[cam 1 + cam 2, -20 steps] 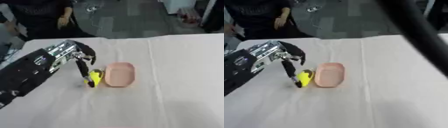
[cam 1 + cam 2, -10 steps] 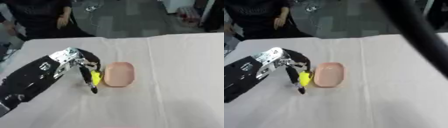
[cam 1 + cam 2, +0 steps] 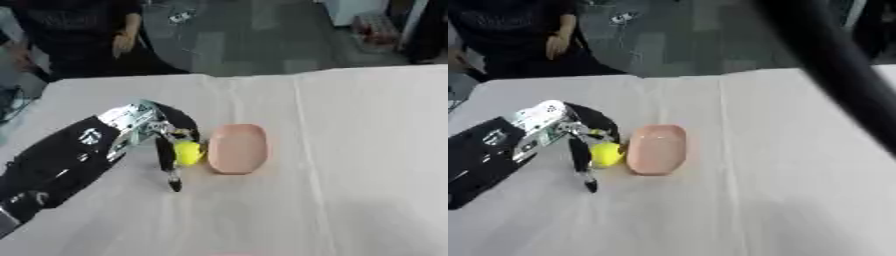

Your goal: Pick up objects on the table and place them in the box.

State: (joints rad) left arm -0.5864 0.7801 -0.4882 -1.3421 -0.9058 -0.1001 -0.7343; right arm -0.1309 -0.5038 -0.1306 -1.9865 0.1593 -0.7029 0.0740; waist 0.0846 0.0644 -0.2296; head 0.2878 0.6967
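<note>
Left hand at the yellow ball, pink box right beside it

Yellow ball [image 3: 187, 152] sits on the desk [image 3: 350, 150], touching or just beside the left rim of the pink box [image 3: 236, 148]. Looks light, smooth and round, so likely to roll; best taken across its middle from both sides. Left hand [image 3: 163, 135] is over it, one finger [image 3: 168, 167] straight down to the desk on the ball's left, others hidden behind the ball — can't tell if it's clamped yet. Right hand not visible.

Ball [image 3: 187, 152] between left hand [image 3: 162, 131] and box [image 3: 236, 148], on table [image 3: 350, 150].
</note>
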